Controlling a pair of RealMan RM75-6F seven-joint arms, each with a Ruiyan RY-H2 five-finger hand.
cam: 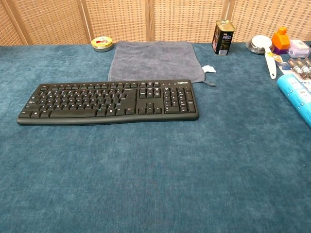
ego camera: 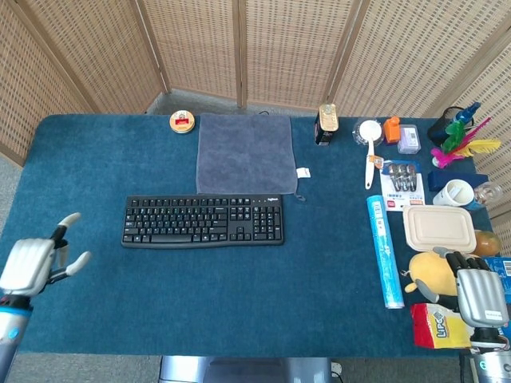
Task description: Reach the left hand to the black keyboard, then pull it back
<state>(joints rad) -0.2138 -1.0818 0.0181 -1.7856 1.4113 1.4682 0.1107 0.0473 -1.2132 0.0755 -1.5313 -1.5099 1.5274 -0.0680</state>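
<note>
The black keyboard (ego camera: 203,221) (cam: 108,101) lies flat on the blue table cover, left of centre, with nothing touching it. My left hand (ego camera: 32,263) hovers near the table's front left corner, well clear of the keyboard's left end, fingers spread and empty; the chest view does not show it. My right hand (ego camera: 477,297) sits at the front right edge with its fingers apart, over the yellow plush, holding nothing.
A grey towel (ego camera: 246,152) lies just behind the keyboard, a round tin (ego camera: 182,121) to its left and a can (ego camera: 326,123) to its right. Right side holds a blue tube (ego camera: 382,249), a lidded box (ego camera: 438,227), a yellow plush (ego camera: 435,271), cups and small items.
</note>
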